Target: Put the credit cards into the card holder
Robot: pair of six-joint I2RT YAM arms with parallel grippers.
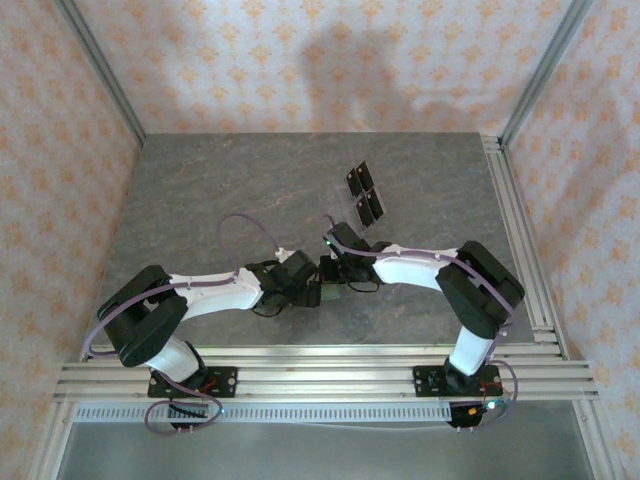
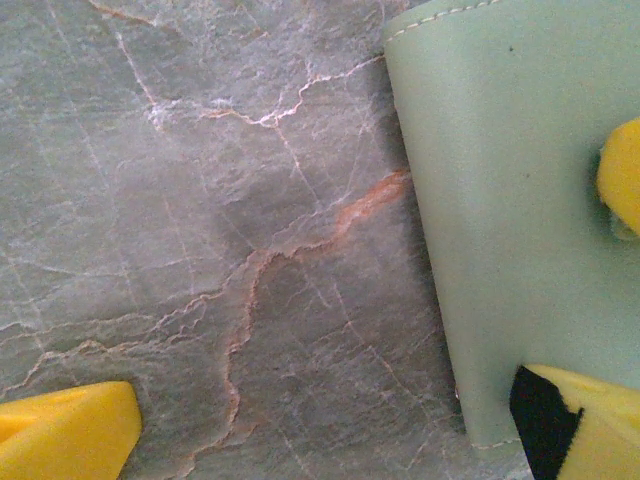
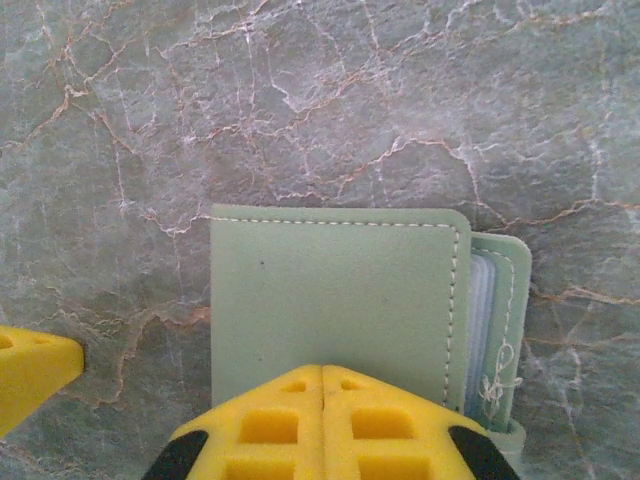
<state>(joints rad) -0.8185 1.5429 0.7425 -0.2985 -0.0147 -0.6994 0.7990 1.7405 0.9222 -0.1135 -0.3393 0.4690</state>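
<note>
The sage-green card holder (image 3: pixel 335 290) lies folded on the stone table, with clear sleeves peeking out at its right edge. My right gripper (image 3: pixel 322 400) is shut, its yellow fingertips together and over the middle of the cover. My left gripper (image 2: pixel 320 440) is open: one finger (image 2: pixel 60 430) is over bare table, and the other (image 2: pixel 590 420) is over the card holder (image 2: pixel 510 200). In the top view both grippers meet at the table's middle, left (image 1: pixel 312 290) and right (image 1: pixel 335 275). The glossy black credit cards (image 1: pixel 365 193) lie in a small cluster behind them, apart from both grippers.
Grey veined stone tabletop (image 1: pixel 220 200) with patterned walls on three sides. Aluminium rails (image 1: pixel 520 230) run along the right edge and the near edge. A yellow fingertip of the right gripper (image 2: pixel 622 185) shows at the right edge of the left wrist view.
</note>
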